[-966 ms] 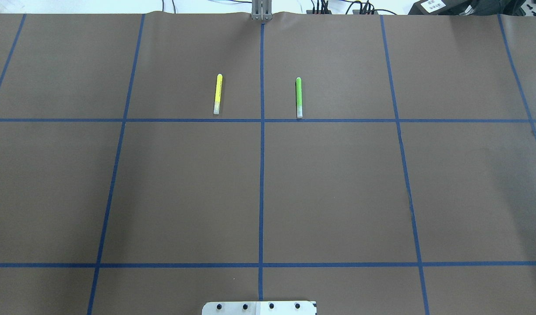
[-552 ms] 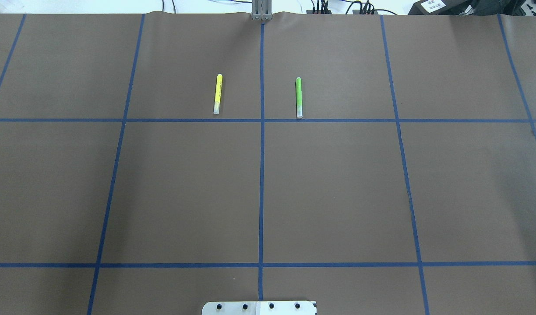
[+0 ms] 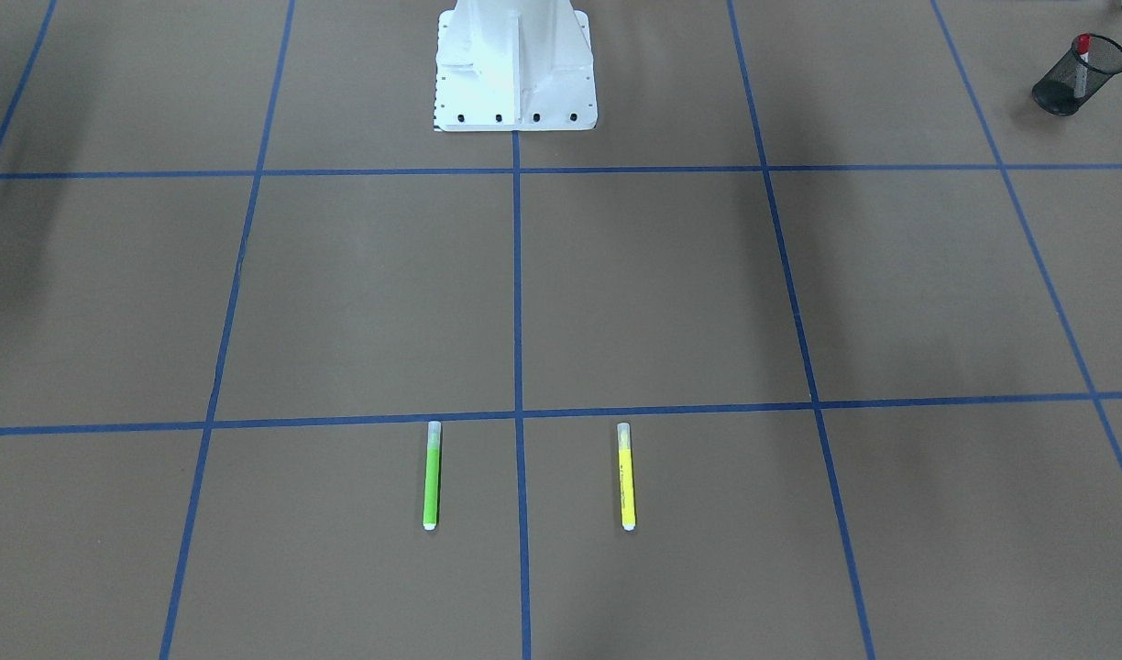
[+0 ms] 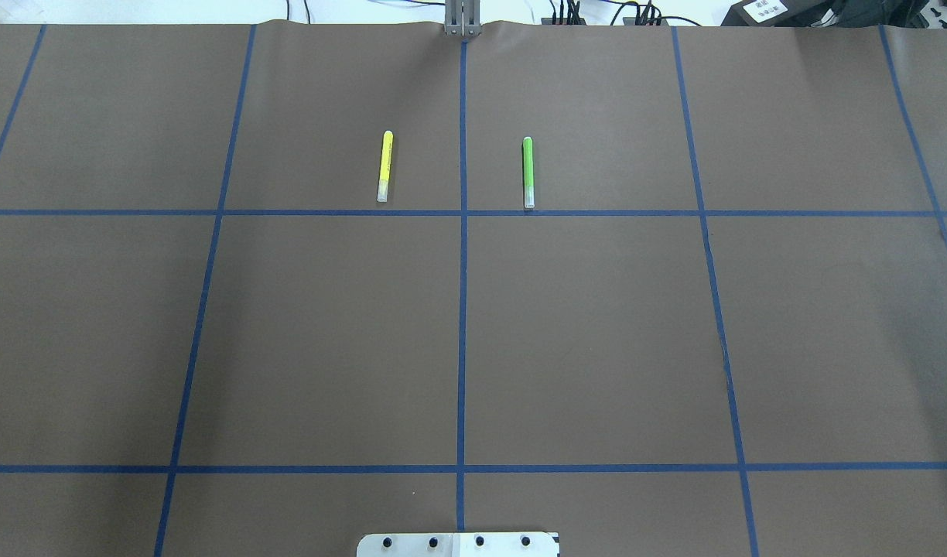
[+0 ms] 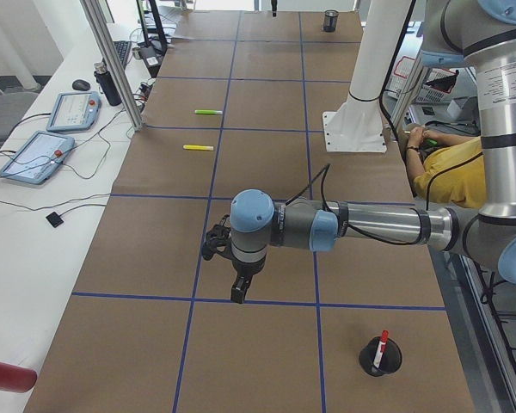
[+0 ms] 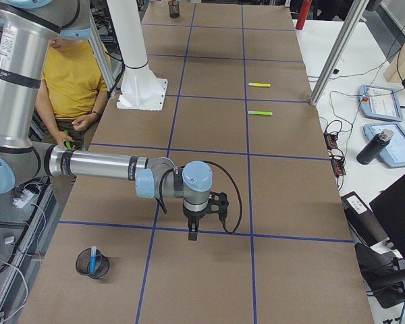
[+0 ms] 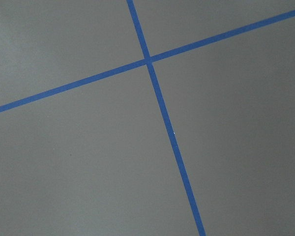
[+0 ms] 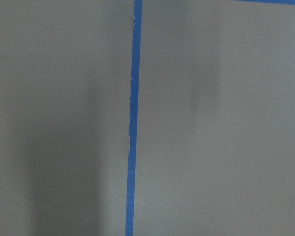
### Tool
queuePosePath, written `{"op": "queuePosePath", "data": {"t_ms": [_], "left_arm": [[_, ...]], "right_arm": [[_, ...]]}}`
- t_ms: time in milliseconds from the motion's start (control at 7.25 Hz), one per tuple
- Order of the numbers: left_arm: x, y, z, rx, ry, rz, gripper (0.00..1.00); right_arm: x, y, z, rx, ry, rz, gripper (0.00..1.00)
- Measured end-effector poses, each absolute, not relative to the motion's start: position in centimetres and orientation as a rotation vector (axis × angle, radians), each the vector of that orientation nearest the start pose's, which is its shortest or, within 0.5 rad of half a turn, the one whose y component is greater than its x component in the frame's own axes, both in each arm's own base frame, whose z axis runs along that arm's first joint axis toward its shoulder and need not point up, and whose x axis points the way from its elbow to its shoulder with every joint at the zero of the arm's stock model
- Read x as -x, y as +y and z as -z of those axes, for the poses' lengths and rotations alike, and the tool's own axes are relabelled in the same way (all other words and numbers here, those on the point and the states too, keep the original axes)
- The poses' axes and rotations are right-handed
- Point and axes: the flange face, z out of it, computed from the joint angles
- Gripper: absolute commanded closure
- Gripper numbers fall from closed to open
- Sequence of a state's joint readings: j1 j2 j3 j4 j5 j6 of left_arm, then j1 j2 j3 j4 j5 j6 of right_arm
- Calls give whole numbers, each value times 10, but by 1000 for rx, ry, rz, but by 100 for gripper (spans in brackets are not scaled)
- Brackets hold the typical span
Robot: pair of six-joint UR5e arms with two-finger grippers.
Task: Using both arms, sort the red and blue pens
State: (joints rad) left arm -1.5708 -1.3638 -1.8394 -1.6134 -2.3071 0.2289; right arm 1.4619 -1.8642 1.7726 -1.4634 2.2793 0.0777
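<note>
The red pen stands upright in a black mesh cup at the table's end on my left side; the left side view shows the same red pen in that cup. The blue pen stands in a second mesh cup at the opposite end. My left gripper hangs over the mat a little short of the red pen's cup. My right gripper hangs over the mat near the blue pen's cup. I cannot tell whether either is open or shut. Both wrist views show only mat and tape.
A yellow marker and a green marker lie parallel on the brown mat, either side of the centre tape line. The white robot base stands mid-table. A person in a yellow shirt sits behind the base.
</note>
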Motion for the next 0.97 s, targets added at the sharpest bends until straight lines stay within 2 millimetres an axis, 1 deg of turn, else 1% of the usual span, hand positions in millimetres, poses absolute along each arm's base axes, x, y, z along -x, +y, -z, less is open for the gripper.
{"op": "queuePosePath", "data": {"t_ms": [414, 966], "left_arm": [[66, -412, -616, -188, 721, -259, 0], [66, -411, -616, -188, 721, -260, 0]], "right_arm": [[-28, -372, -686, 65, -706, 29, 0], [-28, -372, -688, 68, -705, 27, 0]]}}
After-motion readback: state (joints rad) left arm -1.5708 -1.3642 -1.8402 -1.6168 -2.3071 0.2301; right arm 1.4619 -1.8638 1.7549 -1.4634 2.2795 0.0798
